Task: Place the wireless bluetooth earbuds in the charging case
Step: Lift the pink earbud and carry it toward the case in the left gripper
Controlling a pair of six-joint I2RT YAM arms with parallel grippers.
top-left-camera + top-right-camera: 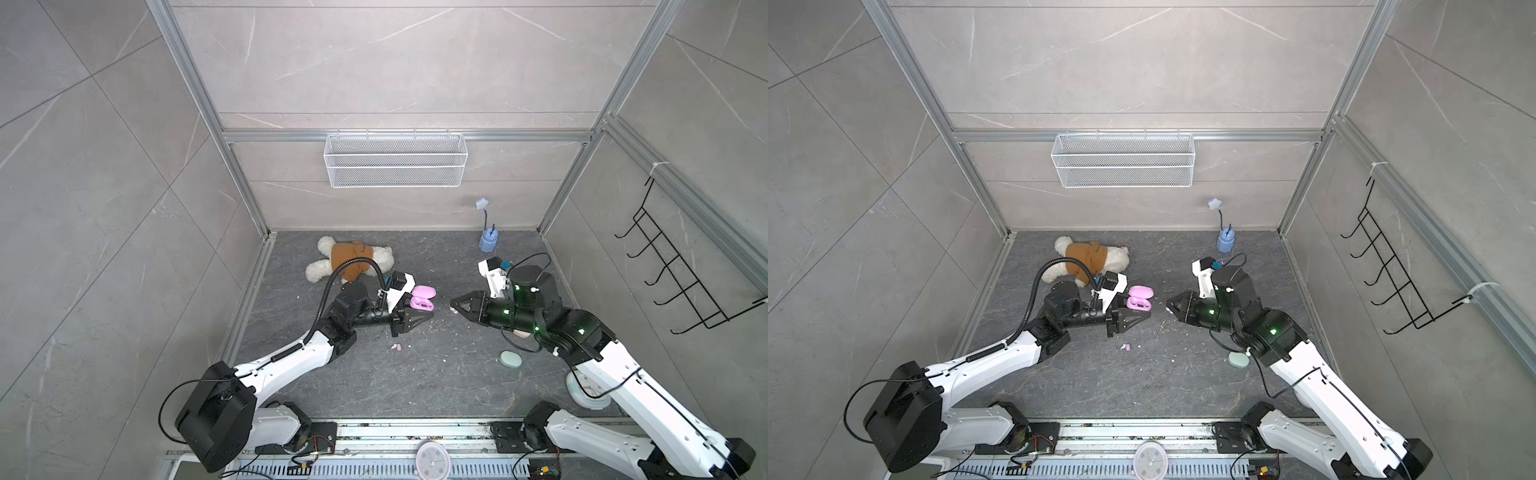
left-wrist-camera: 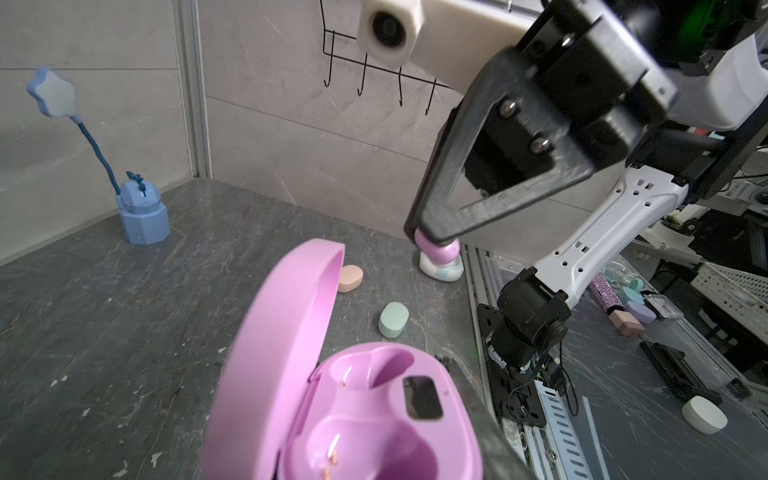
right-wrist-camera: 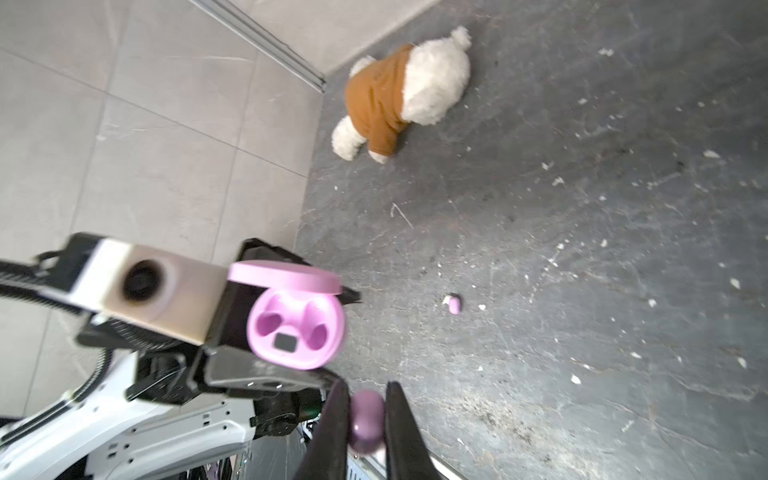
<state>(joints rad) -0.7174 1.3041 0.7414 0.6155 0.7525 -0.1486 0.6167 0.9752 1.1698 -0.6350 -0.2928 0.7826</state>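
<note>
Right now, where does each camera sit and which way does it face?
Top views: high overhead, looking down at the floor; left arm and right arm show.
Left wrist: behind the left gripper, facing its held open case and the right gripper.
Right wrist: behind the right gripper, facing its pinched earbud, the case, the left arm.
All share the case.

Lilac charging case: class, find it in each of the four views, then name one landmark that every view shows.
In a top view: lilac charging case, mid-floor, in the left pincer.
In a top view: same spot.
Left wrist: close up, lid open.
Right wrist: beside the left arm's camera, at.
Shared: the right pincer holding a lilac earbud.
</note>
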